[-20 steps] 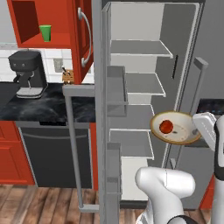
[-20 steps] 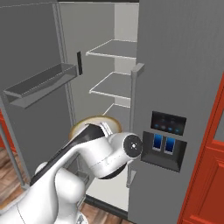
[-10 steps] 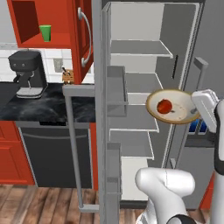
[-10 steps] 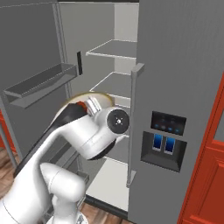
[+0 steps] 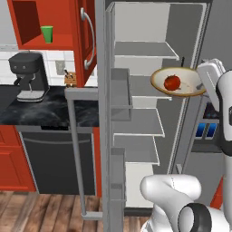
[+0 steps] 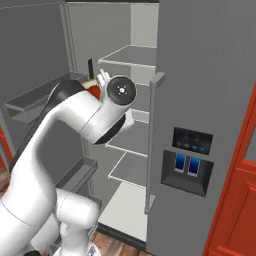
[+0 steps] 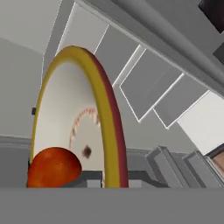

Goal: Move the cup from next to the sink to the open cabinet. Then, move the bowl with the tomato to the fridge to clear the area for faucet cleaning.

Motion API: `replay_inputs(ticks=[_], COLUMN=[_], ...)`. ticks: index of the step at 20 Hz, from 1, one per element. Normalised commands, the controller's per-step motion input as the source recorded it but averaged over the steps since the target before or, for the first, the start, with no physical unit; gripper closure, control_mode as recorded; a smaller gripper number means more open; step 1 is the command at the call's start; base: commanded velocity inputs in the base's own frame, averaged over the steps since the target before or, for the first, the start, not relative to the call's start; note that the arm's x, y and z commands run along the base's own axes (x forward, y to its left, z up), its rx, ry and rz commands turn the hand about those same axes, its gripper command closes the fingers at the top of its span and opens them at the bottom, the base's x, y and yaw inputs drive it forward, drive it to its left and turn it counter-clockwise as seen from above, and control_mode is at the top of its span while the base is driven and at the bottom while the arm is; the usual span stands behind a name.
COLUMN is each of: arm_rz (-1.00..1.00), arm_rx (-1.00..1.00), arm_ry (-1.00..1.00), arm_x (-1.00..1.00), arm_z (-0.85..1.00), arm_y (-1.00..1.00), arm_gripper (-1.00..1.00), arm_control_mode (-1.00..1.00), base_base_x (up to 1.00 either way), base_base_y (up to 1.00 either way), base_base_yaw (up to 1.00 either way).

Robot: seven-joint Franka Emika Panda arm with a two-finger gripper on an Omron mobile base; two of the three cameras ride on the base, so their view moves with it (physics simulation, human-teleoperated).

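My gripper is shut on the right rim of the cream bowl, holding it level in front of the open fridge, just below its upper shelf. The red tomato lies in the bowl. In the hand view the bowl's tan rim runs up the middle and the tomato sits low on the left. In the right base view my arm covers most of the bowl; a bit of the tomato peeks out. The green cup stands inside the open red cabinet.
The fridge's left door swings out with its bins toward me, and its long handle stands in front. A black coffee machine sits on the dark counter. The closed right fridge door with a dispenser is beside the arm.
The gripper has carried the bowl with the tomato upward, from the level of the middle shelf to just under the upper shelf. The base and the cup have not moved.
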Motion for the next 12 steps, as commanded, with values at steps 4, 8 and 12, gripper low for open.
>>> replay_inputs(ticks=[4,8,12], arm_rz=[-0.09,0.0,-0.08], arm_rx=[0.07,0.0,0.0], arm_ry=[-0.07,-0.19,-0.2], arm_x=[0.0,-0.04,0.06], arm_z=[0.25,0.06,0.01], arm_y=[0.22,0.31,0.22], arm_gripper=[1.0,1.0,1.0], arm_control_mode=[-1.0,-1.0,-1.0], base_base_x=[0.0,0.0,0.0], base_base_y=[0.0,0.0,0.0], base_base_yaw=[0.0,0.0,0.0])
